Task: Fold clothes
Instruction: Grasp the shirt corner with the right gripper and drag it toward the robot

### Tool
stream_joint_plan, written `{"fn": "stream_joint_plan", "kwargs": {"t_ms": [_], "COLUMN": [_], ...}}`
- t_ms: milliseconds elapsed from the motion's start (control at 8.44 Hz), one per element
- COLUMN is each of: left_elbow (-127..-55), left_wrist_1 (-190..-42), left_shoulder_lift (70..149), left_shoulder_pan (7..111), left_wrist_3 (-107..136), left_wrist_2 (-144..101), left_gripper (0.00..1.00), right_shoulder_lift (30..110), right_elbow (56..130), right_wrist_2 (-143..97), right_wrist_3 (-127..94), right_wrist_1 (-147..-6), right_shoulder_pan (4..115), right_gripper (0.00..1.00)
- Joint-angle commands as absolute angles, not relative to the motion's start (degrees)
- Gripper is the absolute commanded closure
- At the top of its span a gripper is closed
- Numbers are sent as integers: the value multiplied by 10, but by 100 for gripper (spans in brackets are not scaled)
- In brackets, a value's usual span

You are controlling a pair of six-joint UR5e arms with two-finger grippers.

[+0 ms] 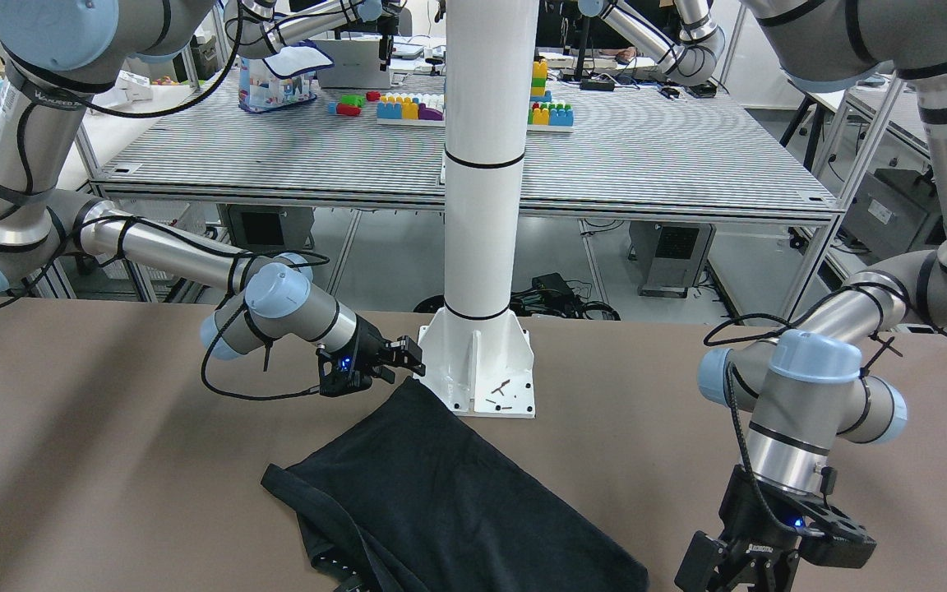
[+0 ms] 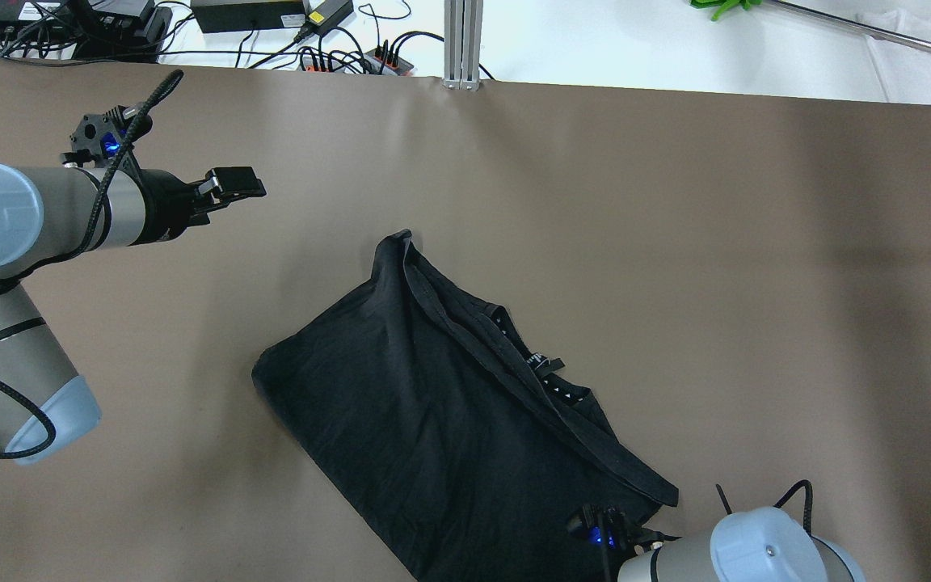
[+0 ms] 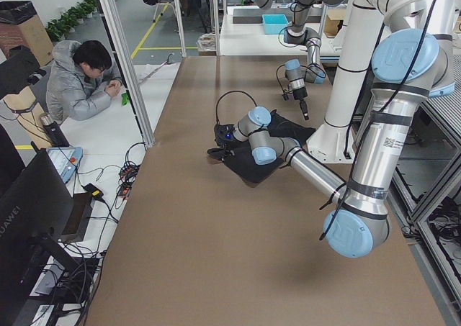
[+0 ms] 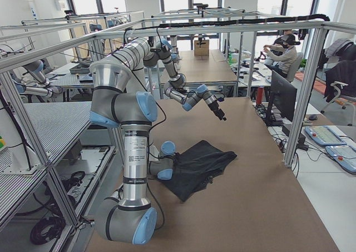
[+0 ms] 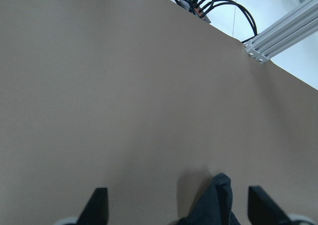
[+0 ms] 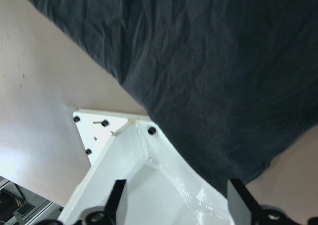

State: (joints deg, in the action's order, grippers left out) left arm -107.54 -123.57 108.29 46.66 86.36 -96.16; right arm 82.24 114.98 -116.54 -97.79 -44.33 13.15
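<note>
Left gripper (image 2: 247,186) gapes empty above the table (image 2: 676,242), apart from the black garment (image 2: 401,388); right gripper (image 1: 409,358) gapes by its corner.

L gripper (image 2: 247,186) & R gripper (image 1: 412,359) both empty w/ jaws apart, wrists low, elbows bent

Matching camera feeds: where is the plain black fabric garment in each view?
Front-facing: plain black fabric garment, bottom centre.
Overhead: garment lower centre.
Exterior left: garment centre.
Exterior right: garment lower centre.
Left wrist: garment corner at bottom edge.
Right wrist: garment fills upper right.
Landmark: white pole base plate, front-facing and right wrist.
</note>
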Motion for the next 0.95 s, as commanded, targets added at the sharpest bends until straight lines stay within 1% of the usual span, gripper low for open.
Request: {"fn": "stream_joint_plan", "kwargs": {"t_ms": [0, 355, 592, 829], "left_elbow": [-1092, -1120, -1119, -1107], "left_wrist_1": [-1235, -1243, -1246, -1266], "left_shoulder_lift": [1068, 1005, 998, 998], "left_shoulder_pan": [461, 403, 323, 276], "left_wrist_3": [870, 909, 944, 952], "left_wrist_2": [-969, -969, -907, -869], "left_gripper": [0, 0, 0, 0], "right_shoulder_lift": [819, 817, 817, 817], "right_elbow": [1145, 1143, 1143, 1143], "right_wrist_2": [-1165, -1165, -1165, -1161], "right_wrist_3": [-970, -897, -865, -839], "right_wrist_1": [-474, -492, -493, -493], "right_shoulder_pan": [212, 293, 330, 344], "right_gripper": [5, 5, 6, 6]}}
